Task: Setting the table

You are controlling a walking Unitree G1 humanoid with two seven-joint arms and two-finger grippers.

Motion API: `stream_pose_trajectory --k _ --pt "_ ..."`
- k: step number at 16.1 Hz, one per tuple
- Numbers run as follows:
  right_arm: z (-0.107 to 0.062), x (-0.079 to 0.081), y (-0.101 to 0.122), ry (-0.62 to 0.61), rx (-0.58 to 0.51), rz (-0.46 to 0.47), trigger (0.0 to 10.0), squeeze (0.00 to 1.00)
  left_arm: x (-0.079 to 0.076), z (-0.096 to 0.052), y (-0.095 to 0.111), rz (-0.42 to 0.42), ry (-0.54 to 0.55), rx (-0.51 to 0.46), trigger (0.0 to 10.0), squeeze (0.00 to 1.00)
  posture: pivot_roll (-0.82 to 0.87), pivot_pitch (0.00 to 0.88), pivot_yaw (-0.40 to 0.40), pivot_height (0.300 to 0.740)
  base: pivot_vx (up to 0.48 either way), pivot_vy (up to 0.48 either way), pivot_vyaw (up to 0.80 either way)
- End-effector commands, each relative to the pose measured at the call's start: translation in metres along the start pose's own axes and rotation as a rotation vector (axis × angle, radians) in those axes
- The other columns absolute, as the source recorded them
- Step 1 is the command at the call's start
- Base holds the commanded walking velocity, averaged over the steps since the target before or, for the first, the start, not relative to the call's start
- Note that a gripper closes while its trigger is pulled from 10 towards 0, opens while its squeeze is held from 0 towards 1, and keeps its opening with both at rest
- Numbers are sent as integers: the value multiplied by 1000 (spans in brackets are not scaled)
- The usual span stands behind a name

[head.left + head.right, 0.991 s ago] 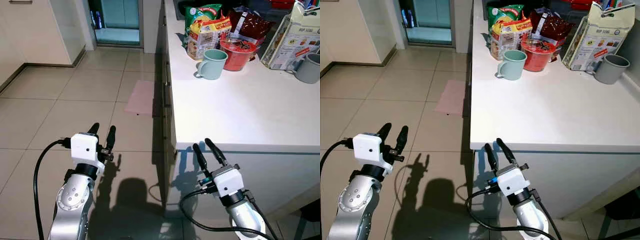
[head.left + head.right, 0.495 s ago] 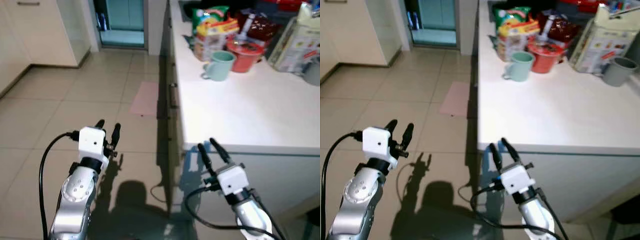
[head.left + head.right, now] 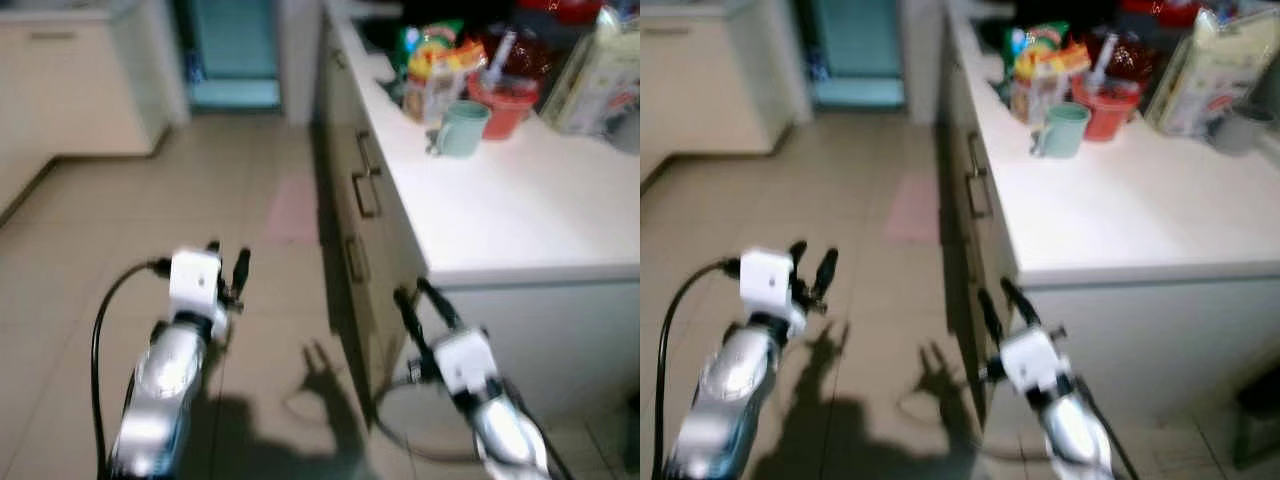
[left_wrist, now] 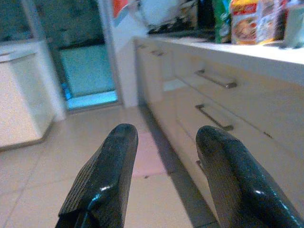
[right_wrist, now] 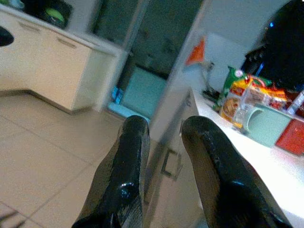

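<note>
fingers of right gripper and left gripper stand apart, empty; green mug sits upper right on the counter, nearer the right gripper.

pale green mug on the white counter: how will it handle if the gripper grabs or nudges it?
The pale green mug looks rigid with a side handle, so it should likely hold shape in a grip. It stands upright and squat on the white countertop, so a nudge would probably slide it, not tip it. Its surface looks smooth, possibly slippery.
</note>
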State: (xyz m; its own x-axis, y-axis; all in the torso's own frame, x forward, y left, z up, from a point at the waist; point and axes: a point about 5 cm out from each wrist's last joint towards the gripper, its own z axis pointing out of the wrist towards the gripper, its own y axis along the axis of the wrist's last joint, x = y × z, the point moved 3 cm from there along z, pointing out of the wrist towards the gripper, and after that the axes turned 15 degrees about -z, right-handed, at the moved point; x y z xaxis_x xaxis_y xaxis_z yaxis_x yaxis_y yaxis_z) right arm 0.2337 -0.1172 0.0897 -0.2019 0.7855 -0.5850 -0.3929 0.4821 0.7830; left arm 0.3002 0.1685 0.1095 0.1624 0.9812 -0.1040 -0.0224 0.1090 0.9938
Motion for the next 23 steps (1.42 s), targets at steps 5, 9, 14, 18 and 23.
stream_pose_trajectory --k 5,9,14,18,23 --pt "3 -1 2 2 17 18 10000 0 0 6 -2 10 -5 27 10000 0 34 0 -6 740 470 0 -320" --pt "2 0 0 10 42 29 10000 0 0 8 -7 14 -4 53 10000 0 33 0 -2 740 480 0 -800" --pt "1 6 0 57 47 20 10000 0 7 9 -10 33 46 66 10000 0 37 0 -4 740 192 0 -160" --pt "2 3 -1 50 44 14 10000 0 6 10 -10 26 44 60 10000 0 36 0 -6 740 0 0 0" --pt "4 2 -1 47 46 20 10000 0 9 14 -9 26 40 67 10000 0 37 0 -2 740 0 0 0"
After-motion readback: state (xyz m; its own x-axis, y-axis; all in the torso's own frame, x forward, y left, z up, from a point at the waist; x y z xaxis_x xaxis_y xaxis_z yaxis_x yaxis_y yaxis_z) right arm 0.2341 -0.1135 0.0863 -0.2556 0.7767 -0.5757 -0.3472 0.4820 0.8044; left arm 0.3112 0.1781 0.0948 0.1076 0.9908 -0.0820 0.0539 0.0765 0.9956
